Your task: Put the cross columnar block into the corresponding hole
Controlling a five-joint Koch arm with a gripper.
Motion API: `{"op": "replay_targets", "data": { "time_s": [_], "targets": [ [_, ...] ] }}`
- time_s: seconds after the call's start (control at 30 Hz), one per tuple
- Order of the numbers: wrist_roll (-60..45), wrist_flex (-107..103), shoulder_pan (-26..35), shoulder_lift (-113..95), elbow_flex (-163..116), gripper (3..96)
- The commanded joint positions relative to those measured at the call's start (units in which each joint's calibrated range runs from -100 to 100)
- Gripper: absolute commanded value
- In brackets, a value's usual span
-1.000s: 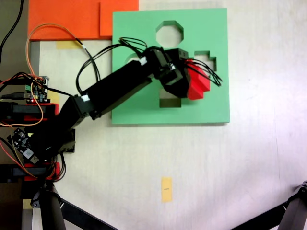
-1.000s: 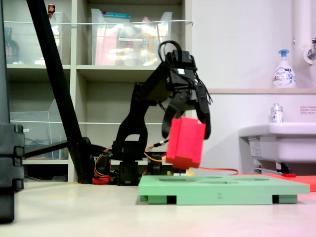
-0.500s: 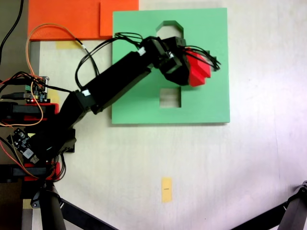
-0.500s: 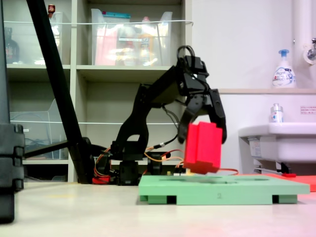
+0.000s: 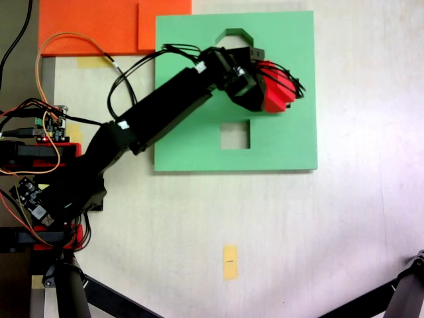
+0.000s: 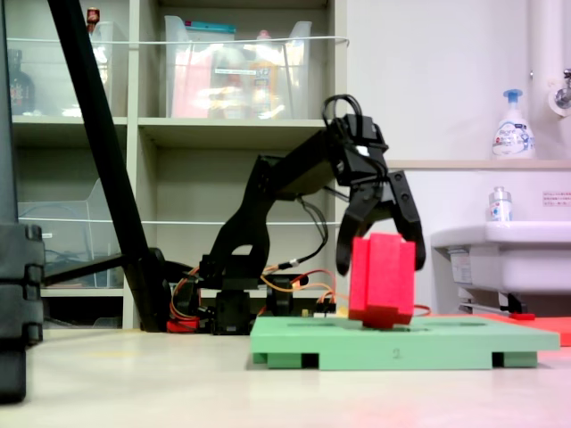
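Red foam, the cross columnar block (image 6: pixel 383 278) is hanging clamped in the gripper (image 6: pixel 382 257), nearly upright. Only the second exterior view is showing its base grazing the green board (image 6: pixel 406 342); the first exterior view is showing the square cutout (image 5: pixel 235 134).

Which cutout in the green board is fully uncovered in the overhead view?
The square cutout near the first exterior view's bottom edge of the board; the arm partly covers the octagonal one.

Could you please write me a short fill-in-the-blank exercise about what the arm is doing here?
1. The gripper is shut on a ____ block.
2. The board under the block is coloured ____.
3. In the first exterior view, the fully visible hole in the board is ____ in shape.

Missing words: red; green; square
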Motion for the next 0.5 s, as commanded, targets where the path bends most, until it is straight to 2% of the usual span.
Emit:
{"op": "replay_targets", "data": {
  "time_s": [0.03,0.5],
  "targets": [
    [1.17,6.03,0.34,0.04,4.75,40.0],
    [2.30,7.47,1.81,2.00,4.85,39.9]
  ]
}}
